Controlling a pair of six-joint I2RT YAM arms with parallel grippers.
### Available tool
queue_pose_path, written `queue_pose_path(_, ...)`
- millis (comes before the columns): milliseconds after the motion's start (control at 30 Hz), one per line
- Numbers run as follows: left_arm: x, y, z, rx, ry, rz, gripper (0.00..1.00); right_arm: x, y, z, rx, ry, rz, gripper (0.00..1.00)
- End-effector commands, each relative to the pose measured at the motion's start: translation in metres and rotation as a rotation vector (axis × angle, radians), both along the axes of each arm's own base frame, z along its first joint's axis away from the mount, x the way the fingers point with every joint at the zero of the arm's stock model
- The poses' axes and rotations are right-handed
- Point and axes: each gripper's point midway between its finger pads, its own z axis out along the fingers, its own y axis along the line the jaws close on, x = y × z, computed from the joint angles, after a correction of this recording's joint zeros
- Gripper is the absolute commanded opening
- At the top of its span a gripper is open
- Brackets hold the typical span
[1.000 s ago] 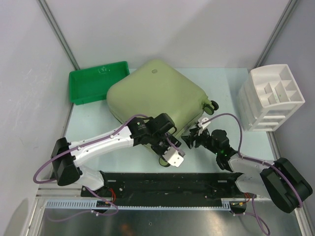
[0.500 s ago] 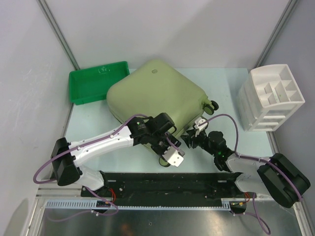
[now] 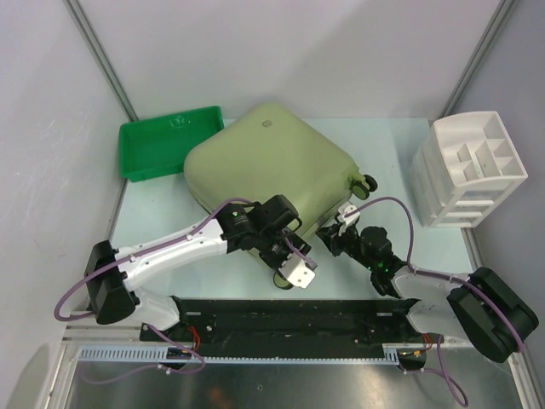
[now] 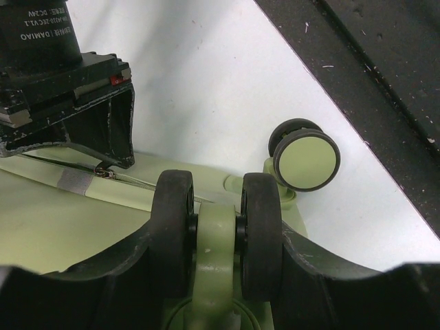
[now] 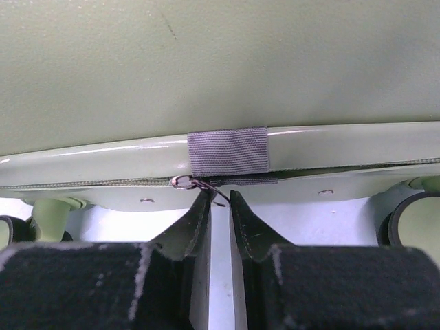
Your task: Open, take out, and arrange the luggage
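The luggage (image 3: 268, 162), a pale olive-green hard shell, lies flat and closed in the middle of the table. At its near edge my left gripper (image 3: 281, 243) is shut on a black twin wheel (image 4: 261, 227), one finger on each outer side. A second wheel (image 4: 306, 159) stands free beyond it. My right gripper (image 5: 220, 199) is at the luggage's seam, just below a grey fabric tab (image 5: 228, 151). Its jaws stand a narrow slit apart. The thin metal zipper pull (image 5: 206, 187) reaches into that slit, and I cannot tell whether it is pinched.
A flat green tray (image 3: 166, 145) lies at the back left, touching the luggage's corner. A white compartmented organizer (image 3: 473, 170) stands at the right edge. Another luggage wheel (image 3: 366, 183) sticks out to the right. A black strip (image 3: 289, 319) runs along the near edge.
My right gripper's jaws have narrowed from wide to a slit and edged in toward the luggage's seam. The left arm and the luggage have not moved.
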Motion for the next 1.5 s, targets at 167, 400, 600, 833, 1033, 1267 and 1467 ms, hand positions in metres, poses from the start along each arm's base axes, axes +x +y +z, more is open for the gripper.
queue_pose_path(167,-0.002,0.059,-0.018,0.145,0.089,0.149,0.00,0.005,0.001,0.021,0.024,-0.057,0.008,0.00)
queue_pose_path(400,-0.018,0.098,-0.036,0.209,0.084,0.149,0.00,0.023,-0.042,0.023,0.038,0.016,-0.161,0.00)
queue_pose_path(600,-0.021,0.122,-0.041,0.229,0.106,0.199,0.00,0.046,-0.055,0.049,0.061,-0.023,-0.264,0.00)
queue_pose_path(833,-0.018,0.141,-0.043,0.244,0.095,0.216,0.00,0.068,-0.082,0.061,-0.076,-0.145,-0.258,0.00)
queue_pose_path(1033,-0.016,0.157,-0.049,0.263,0.073,0.208,0.00,0.088,-0.116,0.061,-0.128,-0.231,-0.244,0.00)
queue_pose_path(1267,-0.020,0.170,-0.058,0.301,0.059,0.159,0.00,0.134,-0.127,0.075,-0.099,-0.327,-0.246,0.00)
queue_pose_path(1467,-0.031,0.175,-0.061,0.308,0.089,0.115,0.00,0.168,-0.114,0.099,-0.063,-0.389,-0.123,0.00)
